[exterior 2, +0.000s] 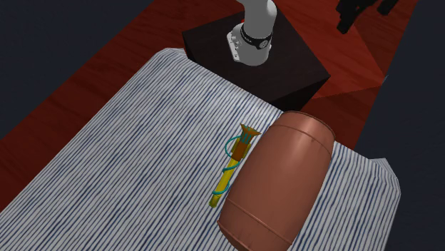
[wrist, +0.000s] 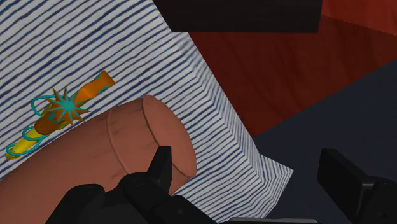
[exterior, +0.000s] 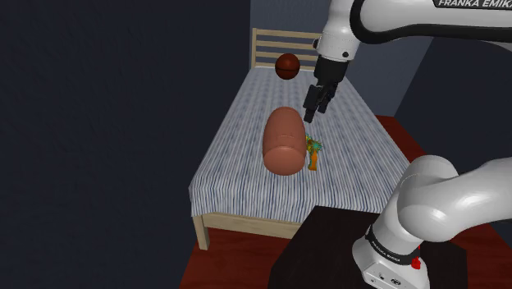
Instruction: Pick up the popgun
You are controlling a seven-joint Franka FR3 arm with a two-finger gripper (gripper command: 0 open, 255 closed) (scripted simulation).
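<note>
fingers [wrist: 160, 167] standing spread, gripping nothing, hovering just above the shoulder view's centre | popgun [exterior: 313, 153] lying right of centre on the striped bed [exterior: 238, 156], just beside a brown barrel [exterior: 282, 139] (perhaps touching) | progress: nothing grasped; descending, closing and lifting all remaining

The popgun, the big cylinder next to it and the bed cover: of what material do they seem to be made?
Popgun: probably plastic; flat, bright orange, yellow and teal parts with no grain.
Cylinder: reddish-brown and smooth, with a slight sheen and shallow rings; perhaps painted wood or plastic, the look leaves it open.
Bed cover: looks like cloth; fine blue-and-white stripes, hanging down at the corner.
</note>
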